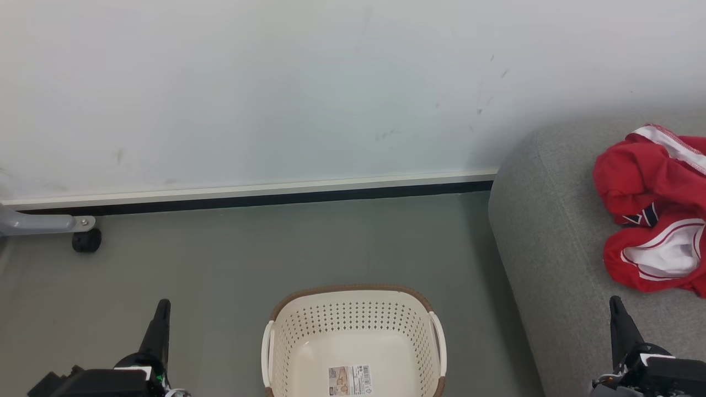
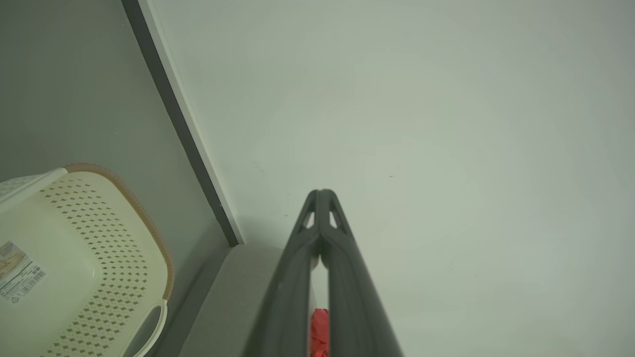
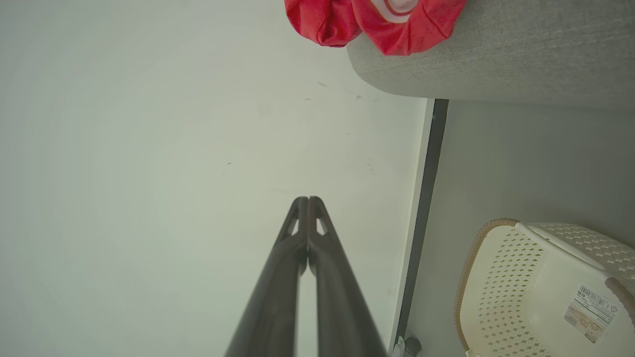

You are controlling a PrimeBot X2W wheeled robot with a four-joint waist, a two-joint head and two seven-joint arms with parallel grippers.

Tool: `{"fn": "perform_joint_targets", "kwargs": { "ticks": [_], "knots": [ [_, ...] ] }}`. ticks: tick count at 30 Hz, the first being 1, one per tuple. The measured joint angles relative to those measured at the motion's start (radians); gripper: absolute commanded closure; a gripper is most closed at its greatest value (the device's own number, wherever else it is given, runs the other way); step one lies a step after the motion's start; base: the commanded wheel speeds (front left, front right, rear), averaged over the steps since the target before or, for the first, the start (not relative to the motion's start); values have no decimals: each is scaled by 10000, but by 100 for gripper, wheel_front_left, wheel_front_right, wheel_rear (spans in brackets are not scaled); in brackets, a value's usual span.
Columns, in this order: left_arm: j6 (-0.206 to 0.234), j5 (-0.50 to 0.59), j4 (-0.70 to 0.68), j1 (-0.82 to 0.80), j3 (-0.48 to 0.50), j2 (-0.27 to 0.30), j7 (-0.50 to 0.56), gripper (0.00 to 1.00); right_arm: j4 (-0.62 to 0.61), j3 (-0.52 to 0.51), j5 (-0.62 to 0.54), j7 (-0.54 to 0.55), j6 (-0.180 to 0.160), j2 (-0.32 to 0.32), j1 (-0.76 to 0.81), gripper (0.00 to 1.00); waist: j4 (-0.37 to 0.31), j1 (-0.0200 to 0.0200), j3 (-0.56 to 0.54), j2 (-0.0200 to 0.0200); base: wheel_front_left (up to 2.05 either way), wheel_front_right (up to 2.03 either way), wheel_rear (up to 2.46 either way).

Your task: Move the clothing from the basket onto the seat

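I'm reading the head view from the left.

- **7 o'clock:** the left gripper (image 1: pixel 161 311) is hovering over the floor (image 1: pixel 220 264). Its fingers are pressing together and holding nothing, and the left wrist view is showing the tips touching.
- **9 o'clock:** a black caster (image 1: pixel 86 241) is sitting beside the wall (image 1: pixel 276 82).
- **6 o'clock:** the basket (image 1: pixel 353 322) is standing on the floor. Its bare bottom is showing a barcode sticker (image 1: pixel 349 380).
- **4 o'clock:** the sofa (image 1: pixel 551 248) is running off the frame, near the basket but apart from it.
- **3 o'clock:** the clothing (image 1: pixel 651 182) is lying crumpled on the sofa. It is red with white trim, and a bit of navy is peeking between the folds.
- **5 o'clock:** the right gripper (image 1: pixel 616 309) is hanging over the sofa, fingers together and empty. It is near the clothing and not touching it.
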Motion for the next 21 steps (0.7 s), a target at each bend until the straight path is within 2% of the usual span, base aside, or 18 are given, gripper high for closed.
{"fn": "perform_joint_targets", "kwargs": {
  "ticks": [21],
  "knots": [
    [0,0,6,0,0,0,0,100,2,0,0,-2,0,0,0,100,0,0,0,0,0,0,0]
  ]
}}
